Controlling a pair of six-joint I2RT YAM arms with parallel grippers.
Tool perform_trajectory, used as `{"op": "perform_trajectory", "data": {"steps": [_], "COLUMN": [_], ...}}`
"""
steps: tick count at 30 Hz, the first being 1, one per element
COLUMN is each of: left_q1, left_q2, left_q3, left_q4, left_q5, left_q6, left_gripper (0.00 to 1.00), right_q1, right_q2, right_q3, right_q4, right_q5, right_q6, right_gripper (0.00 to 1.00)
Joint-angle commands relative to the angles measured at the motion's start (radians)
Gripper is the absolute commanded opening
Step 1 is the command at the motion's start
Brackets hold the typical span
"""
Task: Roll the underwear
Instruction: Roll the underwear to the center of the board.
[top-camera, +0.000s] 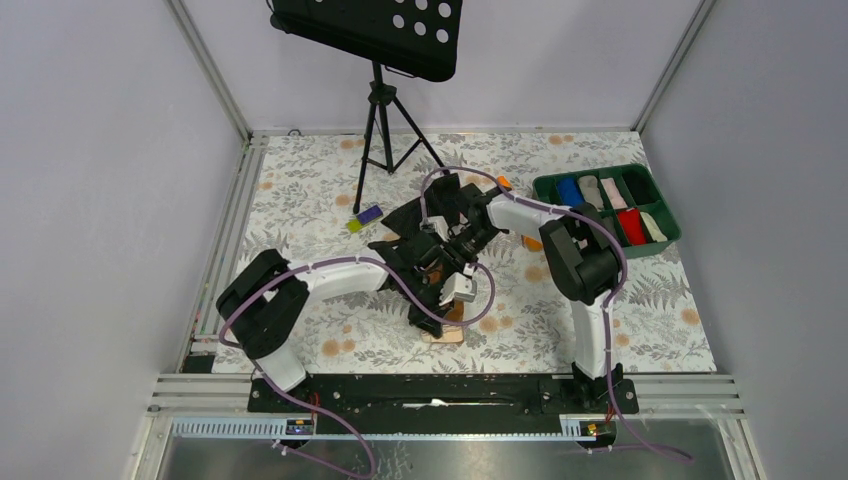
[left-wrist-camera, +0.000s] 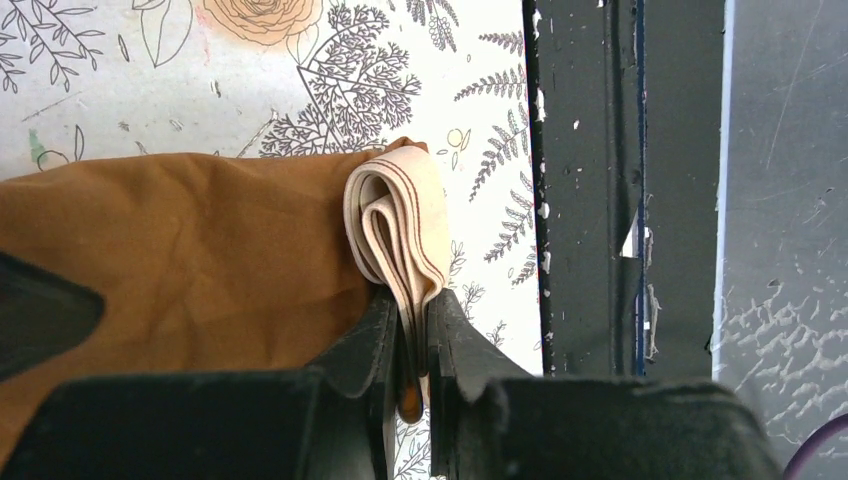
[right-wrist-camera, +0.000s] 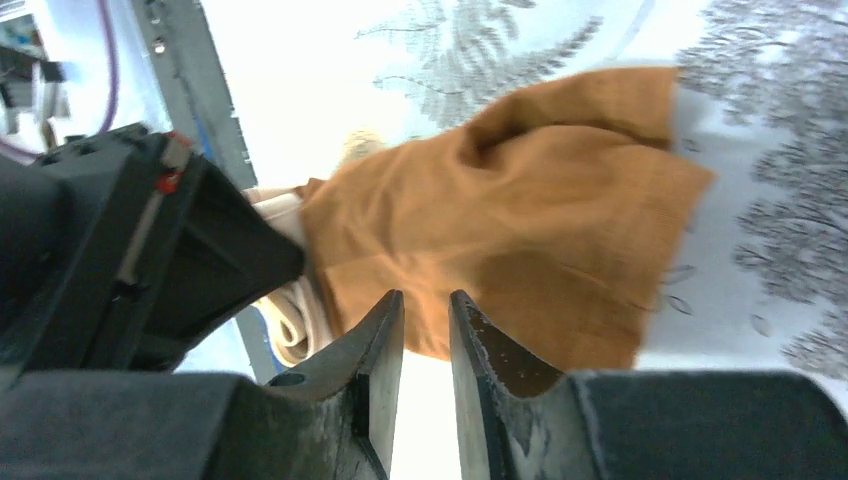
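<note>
The underwear (left-wrist-camera: 200, 260) is caramel-brown fabric spread on the flowered table, with its pale beige waistband (left-wrist-camera: 400, 215) folded into a loose roll at one edge. My left gripper (left-wrist-camera: 410, 300) is shut on that rolled waistband, and fabric layers are pinched between its fingers. In the right wrist view the underwear (right-wrist-camera: 520, 220) lies just past my right gripper (right-wrist-camera: 427, 300), which stands narrowly open with brown fabric and bright table showing in the gap. From above, both grippers meet over the underwear (top-camera: 447, 333) near the table's front middle, hiding most of it.
A green bin (top-camera: 662, 205) of rolled garments stands at the back right. A tripod stand (top-camera: 378, 130) is at the back, with a black garment (top-camera: 440, 195) and small purple and yellow pieces (top-camera: 365, 217) near it. A black rail (left-wrist-camera: 585, 200) runs close beside the waistband.
</note>
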Motion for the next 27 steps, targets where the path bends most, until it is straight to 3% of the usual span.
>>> {"op": "perform_trajectory", "data": {"steps": [1, 9, 13, 19, 27], "left_q1": [-0.002, 0.025, 0.077, 0.13, 0.128], "left_q2": [0.018, 0.073, 0.111, 0.196, 0.232], "left_q3": [0.055, 0.087, 0.129, 0.181, 0.169], "left_q4": [-0.011, -0.033, -0.051, -0.07, -0.074], "left_q5": [0.08, 0.085, 0.061, 0.082, 0.162], "left_q6": [-0.023, -0.03, -0.004, 0.014, 0.007], "left_gripper": [0.0, 0.0, 0.0, 0.0, 0.0], "right_q1": [-0.007, -0.006, -0.004, -0.023, -0.214], "right_q2": [0.022, 0.119, 0.123, -0.009, -0.19], "right_q3": [-0.009, 0.039, 0.048, 0.108, 0.3], "right_q4": [0.115, 0.152, 0.152, 0.059, -0.041], "right_q5": [0.121, 0.227, 0.201, 0.233, 0.283], "right_q6": [0.124, 0.186, 0.19, 0.134, 0.108], "right_gripper": [0.28, 0.24, 0.25, 0.29, 0.36]}}
